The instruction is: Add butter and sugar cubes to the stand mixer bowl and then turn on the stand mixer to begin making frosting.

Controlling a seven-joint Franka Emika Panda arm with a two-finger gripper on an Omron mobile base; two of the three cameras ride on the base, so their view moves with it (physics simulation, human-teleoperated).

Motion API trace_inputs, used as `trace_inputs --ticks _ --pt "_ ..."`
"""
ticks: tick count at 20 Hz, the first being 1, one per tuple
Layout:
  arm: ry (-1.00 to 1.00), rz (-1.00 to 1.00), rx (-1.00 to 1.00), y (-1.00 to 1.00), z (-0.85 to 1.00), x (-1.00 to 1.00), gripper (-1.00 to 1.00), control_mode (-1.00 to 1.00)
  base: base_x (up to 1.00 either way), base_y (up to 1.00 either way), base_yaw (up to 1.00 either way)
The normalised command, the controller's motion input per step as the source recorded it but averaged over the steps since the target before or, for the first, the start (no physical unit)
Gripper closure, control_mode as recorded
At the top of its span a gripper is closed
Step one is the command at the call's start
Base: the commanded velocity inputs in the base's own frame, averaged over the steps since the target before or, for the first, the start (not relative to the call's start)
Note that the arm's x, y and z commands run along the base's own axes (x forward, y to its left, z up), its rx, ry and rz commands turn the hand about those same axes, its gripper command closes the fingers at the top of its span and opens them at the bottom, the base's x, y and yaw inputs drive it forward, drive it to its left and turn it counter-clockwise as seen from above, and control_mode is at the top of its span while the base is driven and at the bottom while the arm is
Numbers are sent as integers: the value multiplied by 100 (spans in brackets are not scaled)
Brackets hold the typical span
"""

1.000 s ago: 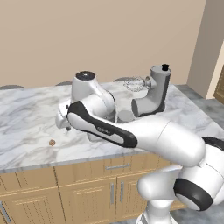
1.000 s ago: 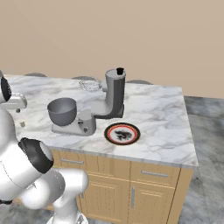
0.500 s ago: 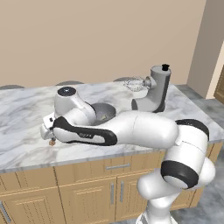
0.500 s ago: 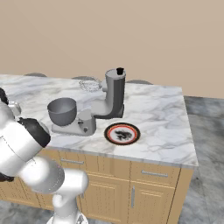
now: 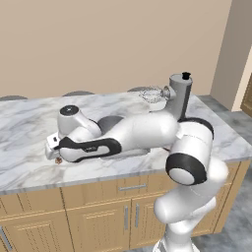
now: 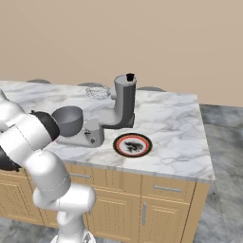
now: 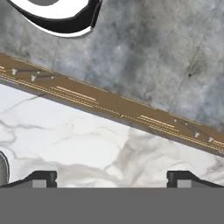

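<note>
Two dark fingertips (image 7: 41,178) are standing wide apart in the hand view, so we are reading our hand (image 7: 112,180) as open and gripping nothing, hanging over the marble worktop (image 7: 87,140) near its front edge. One tan-brown sugar cube (image 5: 58,160) is lying on the worktop just beside our hand. We are seeing the stand mixer (image 6: 121,107) further right, its bowl (image 6: 68,120) sitting on the base, a red-rimmed plate (image 6: 133,144) nearby.

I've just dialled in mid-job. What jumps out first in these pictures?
The white arm sprawls low across the marble counter, its open gripper just above a tiny brown sugar cube near the front edge. Behind it stand the stand mixer with its grey bowl, and a red-rimmed plate to the right.
</note>
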Motion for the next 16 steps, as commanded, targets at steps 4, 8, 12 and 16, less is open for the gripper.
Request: trace_inputs --ticks 4,8,12,16 --pt "0 0 0 4 -27 41 -100 -100 0 0 0" --pt "2 0 0 12 -25 30 -100 -100 0 0 0" --pt "4 0 0 15 -30 27 -100 -100 0 0 0" --pt "3 0 0 19 -29 33 -100 -100 0 0 0"
